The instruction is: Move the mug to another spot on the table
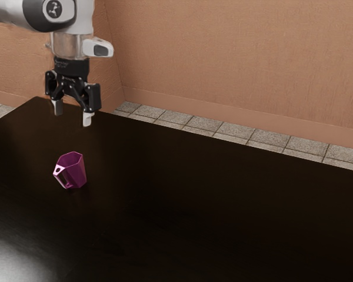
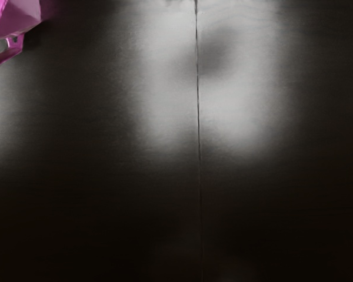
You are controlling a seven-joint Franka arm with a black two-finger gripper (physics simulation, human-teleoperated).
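tool open over worktop, mug resting apart from it

tool (image 1: pixel 72 116) hangs from the arm (image 1: pixel 53 12) at the upper left of the exterior view, pointing straight down. its two black fingers (image 1: pixel 87 117) are spread wide, with nothing between them and nothing touching them. it is clear of the surface, over the far part of the dark worktop (image 1: pixel 223 205).

magenta mug (image 1: pixel 70 170) rests on the worktop, nearer the camera than the tool and below it in the exterior view, well apart from the fingers. body is faceted and narrows toward the base. mouth faces up and slightly toward the camera. handle (image 1: pixel 59 171) points to the exterior view's left. the body seems to lean a little; cannot tell whether that is a real tilt or only the tapered shape.

wrist view: a corner of the mug (image 2: pixel 12 23) with its handle loop (image 2: pixel 3 53) sits at the edge of the picture, off to one side of the hand and not under it. below the hand lies bare worktop (image 2: pixel 253 176) with a pale glare patch, and a thin straight seam (image 2: pixel 197 147) crosses the surface.

surroundings, exterior view: tan wall (image 1: pixel 235 53) behind the worktop. a strip of grey tiled floor (image 1: pixel 270 138) runs between the wall and the worktop's far edge.
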